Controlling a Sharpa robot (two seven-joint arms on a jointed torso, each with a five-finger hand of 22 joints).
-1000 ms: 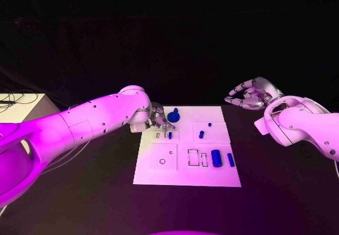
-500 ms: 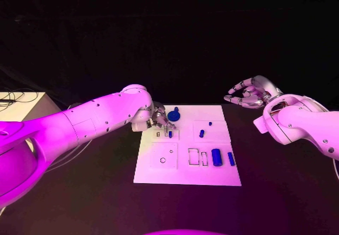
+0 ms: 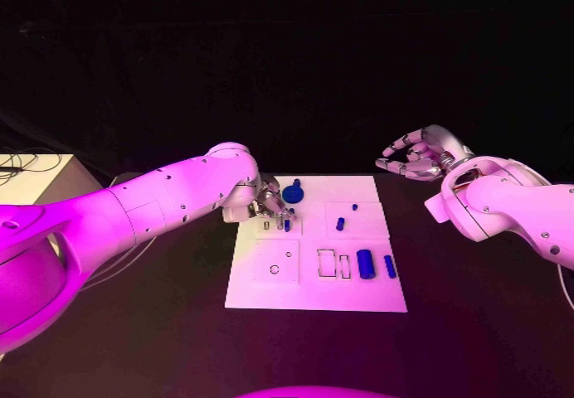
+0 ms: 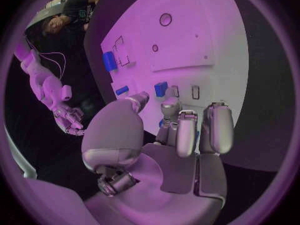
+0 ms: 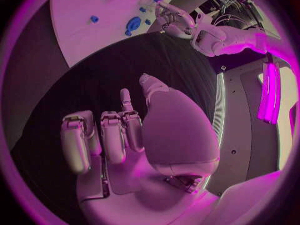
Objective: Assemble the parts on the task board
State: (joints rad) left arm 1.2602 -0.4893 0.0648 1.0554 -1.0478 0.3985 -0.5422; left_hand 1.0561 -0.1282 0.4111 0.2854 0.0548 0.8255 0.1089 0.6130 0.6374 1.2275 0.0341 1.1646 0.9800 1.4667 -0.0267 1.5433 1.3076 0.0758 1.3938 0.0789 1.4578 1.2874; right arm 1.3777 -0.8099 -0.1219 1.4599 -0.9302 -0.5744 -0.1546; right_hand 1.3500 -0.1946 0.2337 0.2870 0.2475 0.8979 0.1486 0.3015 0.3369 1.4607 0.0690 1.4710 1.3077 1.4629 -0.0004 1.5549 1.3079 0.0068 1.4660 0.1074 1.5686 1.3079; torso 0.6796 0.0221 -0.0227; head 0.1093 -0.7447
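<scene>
The white task board (image 3: 313,286) lies mid-table. My left hand (image 3: 269,203) hovers over its far left corner. Its fingertips (image 4: 170,105) end just short of a small blue part (image 3: 287,224) (image 4: 160,89) that stands beside two little slots; nothing sits between thumb and fingers. A round blue part (image 3: 293,195) (image 5: 133,24) lies next to that hand. Two tiny blue parts (image 3: 341,222) sit in the board's far right quarter. Two longer blue parts (image 3: 365,264) lie by the rectangular slots (image 3: 327,264). My right hand (image 3: 419,157) (image 5: 119,135) hangs in the air beyond the board's far right corner, loosely curled and holding nothing.
A pale box (image 3: 48,178) stands at the table's left edge behind my left arm. The board's near left quarter has a square recess with a small round hole (image 3: 274,269). Black tabletop surrounds the board on all sides but the far one.
The whole picture has shifted slightly. My left hand's fingers have edged a little closer to the small standing part. The right hand has stayed raised, turning only slightly.
</scene>
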